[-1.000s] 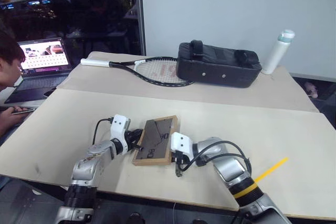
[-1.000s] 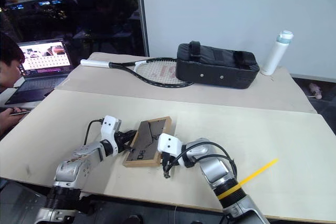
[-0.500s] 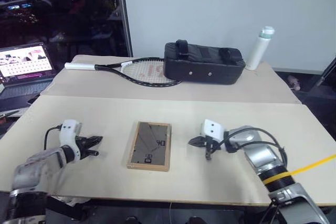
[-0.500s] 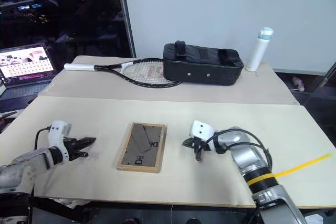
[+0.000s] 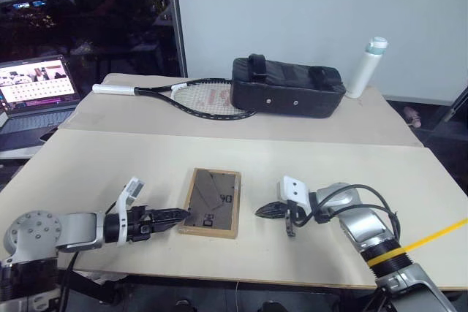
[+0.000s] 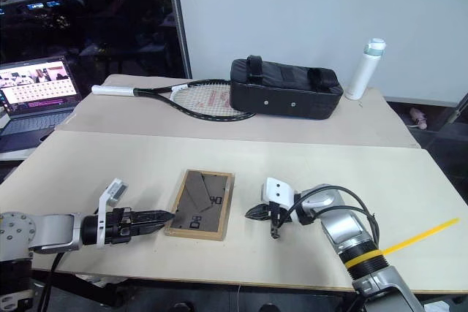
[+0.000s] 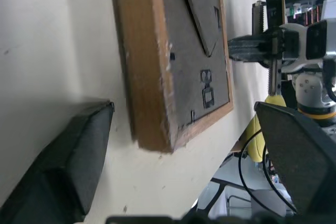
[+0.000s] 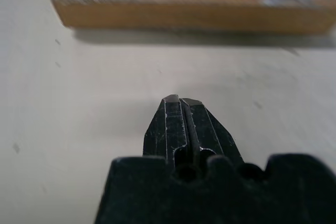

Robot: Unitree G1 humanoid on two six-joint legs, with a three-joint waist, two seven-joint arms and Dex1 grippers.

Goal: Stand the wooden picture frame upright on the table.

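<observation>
Wooden picture frame [image 5: 212,202] lying flat, back up, on the table [image 5: 351,173] close to the near edge, roughly midway along it. Light-wood border, squared corners, matte grey-brown back panel with the fold-out stand lying flat against it. Pale beige tabletop, smooth, faintly speckled.

Left gripper [image 5: 175,215] low over the table, tips just beside the frame's near left corner, apart from it. Fingers [image 7: 68,156] spread wide in the left wrist view, the frame's corner lying between them, small metal hanger on the panel visible there too.

Right gripper [image 5: 265,210] near the frame's right edge, fingers pressed together, clear of the wood; right wrist view looking along the bare tabletop at the frame's long edge.

Plenty of bare table toward the right edge and behind the frame.
</observation>
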